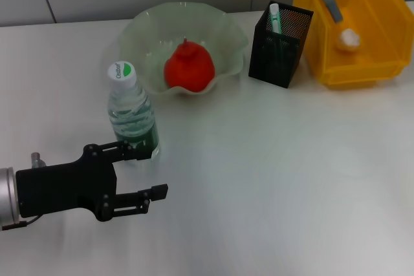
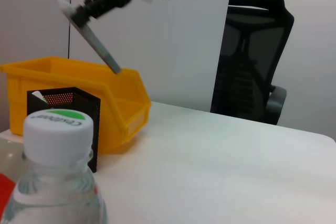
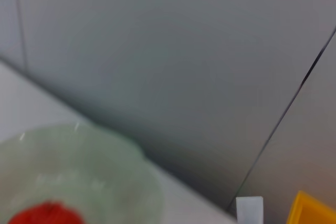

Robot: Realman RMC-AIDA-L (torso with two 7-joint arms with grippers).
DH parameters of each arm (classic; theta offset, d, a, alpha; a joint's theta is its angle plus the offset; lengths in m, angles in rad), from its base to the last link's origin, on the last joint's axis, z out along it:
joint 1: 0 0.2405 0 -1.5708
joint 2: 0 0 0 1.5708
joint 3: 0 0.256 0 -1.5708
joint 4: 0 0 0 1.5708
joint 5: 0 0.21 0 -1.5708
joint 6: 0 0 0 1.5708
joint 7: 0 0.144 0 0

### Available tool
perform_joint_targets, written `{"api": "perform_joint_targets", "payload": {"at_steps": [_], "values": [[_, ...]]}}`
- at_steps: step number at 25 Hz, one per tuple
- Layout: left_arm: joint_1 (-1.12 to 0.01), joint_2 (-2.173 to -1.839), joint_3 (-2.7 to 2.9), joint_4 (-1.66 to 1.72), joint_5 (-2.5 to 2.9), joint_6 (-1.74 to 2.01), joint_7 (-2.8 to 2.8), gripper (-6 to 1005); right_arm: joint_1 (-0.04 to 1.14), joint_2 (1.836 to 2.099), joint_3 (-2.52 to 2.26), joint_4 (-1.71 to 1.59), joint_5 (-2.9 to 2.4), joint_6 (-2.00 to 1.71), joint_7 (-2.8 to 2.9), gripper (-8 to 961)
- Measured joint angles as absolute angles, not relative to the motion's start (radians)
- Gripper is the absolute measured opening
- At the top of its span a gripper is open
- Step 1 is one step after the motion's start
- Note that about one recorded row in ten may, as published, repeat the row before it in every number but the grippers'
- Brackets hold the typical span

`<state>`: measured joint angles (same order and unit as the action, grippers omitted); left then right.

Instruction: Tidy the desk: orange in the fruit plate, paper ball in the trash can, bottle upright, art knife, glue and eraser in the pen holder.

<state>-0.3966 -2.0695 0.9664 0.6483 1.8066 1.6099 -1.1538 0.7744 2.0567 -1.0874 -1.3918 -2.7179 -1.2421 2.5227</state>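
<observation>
The white desk [image 1: 278,172] fills the head view. At its upper right sits the yellow trash can [image 1: 352,30], cut off by the frame's top edge, with the paper ball [image 1: 348,39] inside nearer its left wall. Above the can, a grey blade-like thing [image 1: 328,1] slants down from the right end effector, which the head view crops almost wholly away; only the left wrist view shows that end effector [image 2: 86,11], at its upper left, clamped on the grey strip's top. Whether this strip is the art knife is hard to say.

At upper centre the pale green fruit plate [image 1: 226,40] holds the orange [image 1: 189,68]. The right wrist view catches only a blurred rim of the plate and a sliver of the fruit.

The left end effector [image 1: 147,172], at lower left, is released, its fingers spread just beside the upright bottle [image 1: 132,111]. The left wrist view shows the bottle's cap and shoulder only.

The black mesh pen holder [image 1: 279,46] stands between plate and can, with a white and green stick [image 1: 275,17] poking out; its other contents are hidden.
</observation>
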Motion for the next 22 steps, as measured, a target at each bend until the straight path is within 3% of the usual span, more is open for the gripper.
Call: {"api": "perform_joint_targets", "payload": {"at_steps": [5,22], "values": [[-0.395,-2.069,0.966,0.645,1.796,1.6,-1.156,757,0.768,2.074,-1.093,-1.34,-2.657,-1.109,2.475,144],[-0.401,-2.068,0.966,0.638,1.791,1.582,-1.157,756,0.785,2.075,-1.105,-1.146,-2.514,-0.976,2.371,150]]}}
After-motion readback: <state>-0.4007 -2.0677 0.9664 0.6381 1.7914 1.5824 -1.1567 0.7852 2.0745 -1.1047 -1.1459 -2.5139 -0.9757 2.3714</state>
